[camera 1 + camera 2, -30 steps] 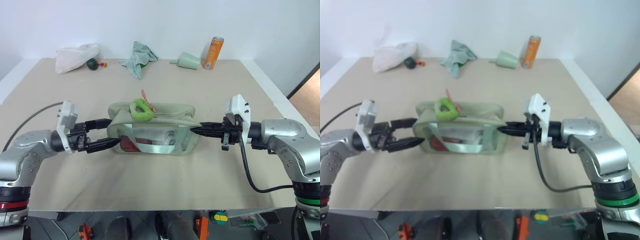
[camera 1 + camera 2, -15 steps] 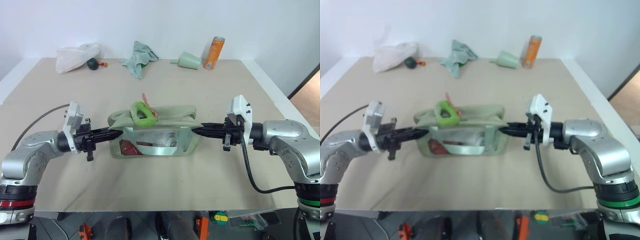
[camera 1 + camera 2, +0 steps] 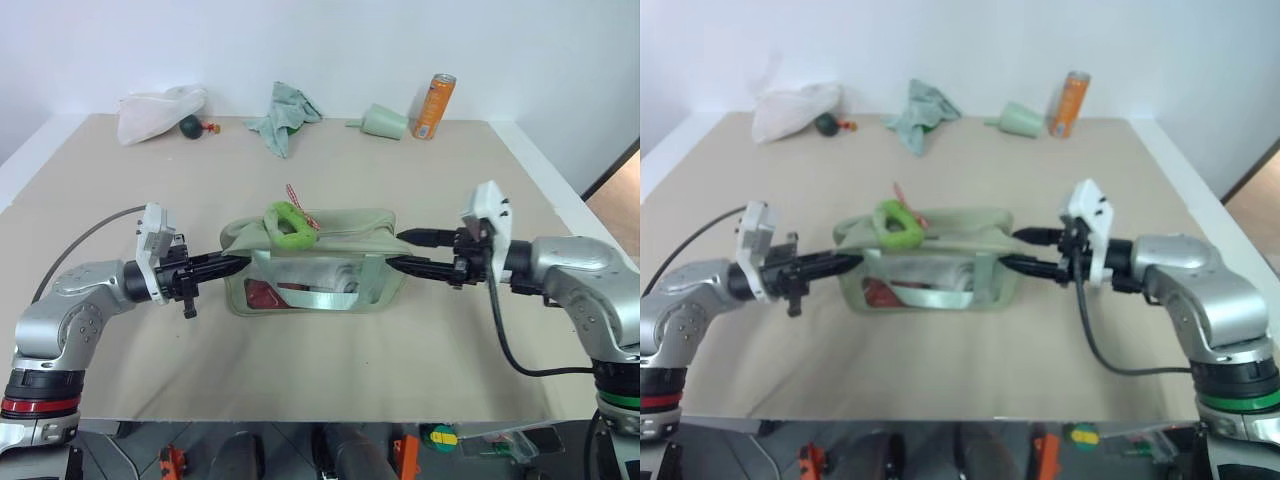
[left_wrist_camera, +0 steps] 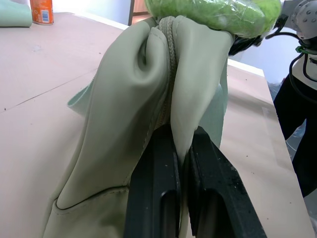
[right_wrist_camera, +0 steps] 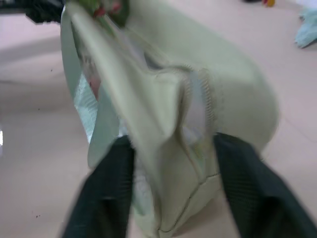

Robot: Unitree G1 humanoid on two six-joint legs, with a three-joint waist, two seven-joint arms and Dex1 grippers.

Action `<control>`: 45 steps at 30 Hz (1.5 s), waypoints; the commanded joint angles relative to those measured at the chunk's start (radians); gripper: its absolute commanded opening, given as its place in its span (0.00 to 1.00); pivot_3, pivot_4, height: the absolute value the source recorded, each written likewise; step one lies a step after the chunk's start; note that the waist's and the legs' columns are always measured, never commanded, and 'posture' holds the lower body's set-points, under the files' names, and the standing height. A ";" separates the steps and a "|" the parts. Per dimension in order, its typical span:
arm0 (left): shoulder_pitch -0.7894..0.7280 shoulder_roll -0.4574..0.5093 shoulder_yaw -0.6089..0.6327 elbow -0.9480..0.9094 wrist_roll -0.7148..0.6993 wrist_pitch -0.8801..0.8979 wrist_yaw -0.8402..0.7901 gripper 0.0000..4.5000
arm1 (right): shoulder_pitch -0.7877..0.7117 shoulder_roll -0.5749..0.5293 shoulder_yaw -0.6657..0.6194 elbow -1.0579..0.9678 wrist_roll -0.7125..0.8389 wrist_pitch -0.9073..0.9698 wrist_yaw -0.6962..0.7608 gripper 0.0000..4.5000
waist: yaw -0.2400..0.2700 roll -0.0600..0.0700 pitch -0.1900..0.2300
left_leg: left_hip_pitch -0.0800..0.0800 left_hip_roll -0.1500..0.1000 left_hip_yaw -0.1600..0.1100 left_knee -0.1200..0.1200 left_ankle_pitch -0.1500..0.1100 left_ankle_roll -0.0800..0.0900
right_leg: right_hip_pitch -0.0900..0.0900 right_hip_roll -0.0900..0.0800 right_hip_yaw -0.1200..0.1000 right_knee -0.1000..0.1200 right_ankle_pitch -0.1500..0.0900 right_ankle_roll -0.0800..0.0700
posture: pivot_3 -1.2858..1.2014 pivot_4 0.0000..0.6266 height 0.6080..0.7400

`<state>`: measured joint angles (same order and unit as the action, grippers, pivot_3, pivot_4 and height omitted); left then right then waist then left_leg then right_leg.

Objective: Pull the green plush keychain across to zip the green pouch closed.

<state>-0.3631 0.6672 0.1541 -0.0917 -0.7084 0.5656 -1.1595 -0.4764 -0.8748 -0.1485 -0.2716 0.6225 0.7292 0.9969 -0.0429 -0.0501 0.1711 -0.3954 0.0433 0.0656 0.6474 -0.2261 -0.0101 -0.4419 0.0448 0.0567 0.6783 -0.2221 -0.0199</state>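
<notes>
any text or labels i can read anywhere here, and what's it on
No text can be read in these pictures.
Orange can: markings on its side are too small and blurred to read; in the left wrist view a blue band shows, with no legible letters.
Green pouch, green plush keychain and white bag: no print visible.
</notes>
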 commanded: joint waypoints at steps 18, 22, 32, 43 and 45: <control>-0.048 -0.043 -0.047 -0.004 0.018 -0.040 -0.006 0.00 | -0.363 0.061 0.406 -0.072 -0.261 -0.211 0.056 0.84 | 0.000 0.000 0.000 | -0.004 0.001 0.000 0.000 0.000 0.000 | -0.003 0.000 -0.001 -0.002 0.000 0.000 | 0.52 0.24 1.00; -0.047 -0.045 -0.045 -0.005 0.019 -0.042 -0.011 0.00 | -0.405 0.109 0.415 -0.040 -0.281 -0.235 0.075 0.84 | 0.000 0.000 0.000 | -0.006 0.001 -0.001 0.003 -0.002 0.000 | -0.003 0.000 -0.001 -0.002 0.000 0.000 | 0.52 0.24 1.00; -0.044 -0.053 -0.045 -0.007 0.021 -0.040 -0.012 0.00 | -0.444 0.193 0.416 -0.019 -0.303 -0.239 0.102 0.84 | 0.000 0.000 0.000 | -0.007 0.001 -0.002 0.005 -0.002 0.000 | -0.003 0.000 -0.003 -0.002 0.001 0.001 | 0.52 0.24 1.00; -0.042 -0.060 -0.051 -0.006 0.025 -0.040 -0.011 0.00 | -0.457 0.261 0.402 0.013 -0.316 -0.242 0.101 0.58 | 0.000 0.000 0.000 | -0.007 0.001 -0.002 0.006 -0.002 0.000 | -0.003 0.000 -0.003 -0.001 0.001 0.001 | 0.52 0.24 1.00; -0.042 -0.062 -0.051 -0.006 0.026 -0.039 -0.010 0.00 | -0.459 0.266 0.398 0.013 -0.313 -0.238 0.104 0.42 | 0.001 0.000 0.000 | -0.007 0.001 -0.002 0.006 -0.002 0.000 | -0.003 0.000 -0.003 -0.001 0.001 0.001 | 0.52 0.24 1.00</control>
<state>-0.3966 0.6096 0.1132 -0.0867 -0.6826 0.5405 -1.1642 -0.9023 -0.6104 0.2800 -0.2451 0.2953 0.4950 1.0964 -0.0424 -0.0498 0.1712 -0.4022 0.0447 0.0633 0.6534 -0.2277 -0.0100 -0.4448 0.0450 0.0538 0.6776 -0.2214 -0.0191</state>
